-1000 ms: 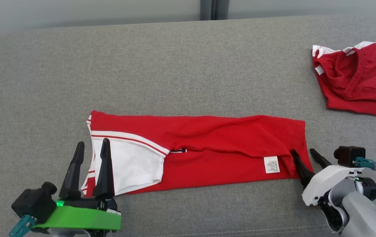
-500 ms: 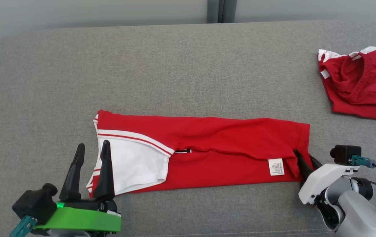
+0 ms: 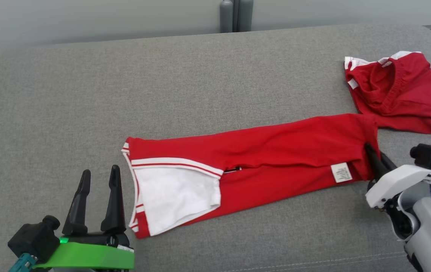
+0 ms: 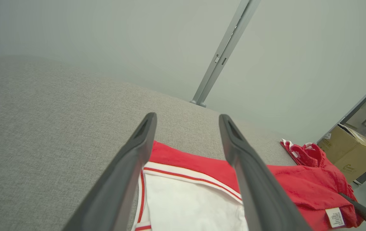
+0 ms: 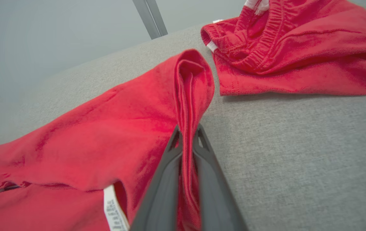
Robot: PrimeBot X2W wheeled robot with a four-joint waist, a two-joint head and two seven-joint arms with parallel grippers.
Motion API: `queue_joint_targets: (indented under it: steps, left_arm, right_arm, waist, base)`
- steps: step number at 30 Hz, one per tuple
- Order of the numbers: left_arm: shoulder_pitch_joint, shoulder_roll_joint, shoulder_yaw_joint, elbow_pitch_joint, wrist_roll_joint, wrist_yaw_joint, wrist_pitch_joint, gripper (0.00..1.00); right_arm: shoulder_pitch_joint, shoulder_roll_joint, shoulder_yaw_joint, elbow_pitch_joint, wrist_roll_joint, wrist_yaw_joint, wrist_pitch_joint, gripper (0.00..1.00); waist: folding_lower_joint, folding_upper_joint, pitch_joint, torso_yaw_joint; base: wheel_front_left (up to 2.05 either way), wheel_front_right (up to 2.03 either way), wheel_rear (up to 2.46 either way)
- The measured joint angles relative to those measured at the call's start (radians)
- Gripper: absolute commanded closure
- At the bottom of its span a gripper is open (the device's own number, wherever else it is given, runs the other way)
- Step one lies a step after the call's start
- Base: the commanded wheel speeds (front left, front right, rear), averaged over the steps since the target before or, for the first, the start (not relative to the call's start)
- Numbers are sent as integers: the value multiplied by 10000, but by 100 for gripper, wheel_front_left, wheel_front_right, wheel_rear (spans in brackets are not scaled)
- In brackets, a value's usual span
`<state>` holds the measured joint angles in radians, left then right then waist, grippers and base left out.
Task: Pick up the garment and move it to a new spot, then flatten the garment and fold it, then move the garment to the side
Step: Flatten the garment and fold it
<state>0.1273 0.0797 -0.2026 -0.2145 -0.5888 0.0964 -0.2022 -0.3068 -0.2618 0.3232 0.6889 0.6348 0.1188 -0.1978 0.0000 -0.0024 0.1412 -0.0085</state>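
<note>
the folded red garment (image 3: 276, 158) lies stretched across the grey fabric surface (image 3: 162, 94), its right end pinched between the closed fingers of the right gripper (image 3: 374, 153). the left gripper (image 3: 100, 170), fingers spread wide, sits just beside its white end. a second red garment (image 3: 393, 90) lies crumpled near the far right edge.

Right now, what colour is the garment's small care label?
The label is white; head view shows it best.

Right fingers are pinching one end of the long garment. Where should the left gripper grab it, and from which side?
The striped end of the garment, approached from the robot's left: that edge lies flat beside the open left gripper, opposite the right gripper's pinch, so it should lift evenly.
</note>
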Motion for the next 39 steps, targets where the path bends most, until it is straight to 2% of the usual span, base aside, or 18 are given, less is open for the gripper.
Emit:
queue_joint_targets:
  steps: [6,10,19,23,28,39]
  left_arm:
    - [6,0,-178,-197,0,0,48,0]
    - [6,-4,-293,-199,0,0,79,0]
    - [-5,-4,-523,-205,31,-2,121,0]
    - [-9,-15,-577,-203,31,-2,151,0]
    - [-20,-19,-594,-194,31,-2,150,0]
    - [-24,-54,-669,-115,27,-2,119,0]
  right_arm:
    - [-231,-899,-514,-25,6,0,-44,100]
    - [-262,-1258,-731,-42,119,-2,-96,100]
    - [-344,-485,198,-1012,295,44,-23,100]
    - [-342,-414,884,-1657,364,44,247,100]
    - [-339,-136,1969,-2508,445,44,652,100]
    - [-345,10,3394,-3680,863,44,1423,100]
  waist:
    - [0,0,-32,-303]
    - [-1,0,-9,-372]
    - [0,0,6,-270]
    - [0,0,-16,-73]
    - [0,0,-48,253]
    - [0,0,-94,1279]
  base:
    - [0,0,0]
    - [0,0,0]
    - [0,0,0]
    - [0,0,0]
    - [0,0,0]
    - [0,0,0]
